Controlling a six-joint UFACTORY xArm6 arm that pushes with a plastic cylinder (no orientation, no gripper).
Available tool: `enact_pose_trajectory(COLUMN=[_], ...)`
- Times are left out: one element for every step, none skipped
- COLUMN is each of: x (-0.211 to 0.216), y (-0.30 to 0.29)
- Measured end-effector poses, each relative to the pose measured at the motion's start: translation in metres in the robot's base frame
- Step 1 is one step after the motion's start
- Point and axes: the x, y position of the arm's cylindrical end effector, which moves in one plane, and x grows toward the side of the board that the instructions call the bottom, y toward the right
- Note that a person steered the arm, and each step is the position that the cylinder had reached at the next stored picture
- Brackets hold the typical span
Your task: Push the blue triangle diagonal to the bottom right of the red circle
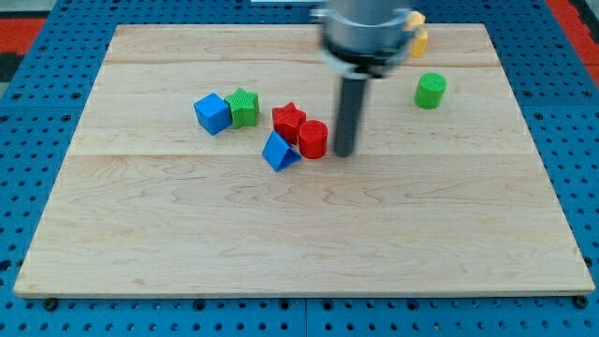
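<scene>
1. No claw on this rig, nothing held; my tip [344, 153] sits just right of the red circle [313, 139].
2. Blue triangle [279, 151] touches the circle's lower left, wrong side.
3. Risk: going straight left shoves the circle into the triangle and red star [289, 121]; I'd detour below.

bright blocks on pale wood over blue pegboard

blue triangle [279, 152], red circle [313, 139], red star [288, 120], blue cube [212, 113], striped green block [243, 107], green cylinder [430, 91], a yellow block [418, 36] partly hidden; board [281, 234] is light wood grain, the base [37, 56] blue dotted with holes; my tip [344, 153] is dark grey.
</scene>
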Motion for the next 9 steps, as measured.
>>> enact_pose_trajectory(x=[-0.015,0.037,0.058,0.005,-0.004,0.023,0.053,0.074,0.061], y=[-0.032,0.007,-0.077,-0.088,-0.022,-0.065,-0.101,-0.039,-0.037])
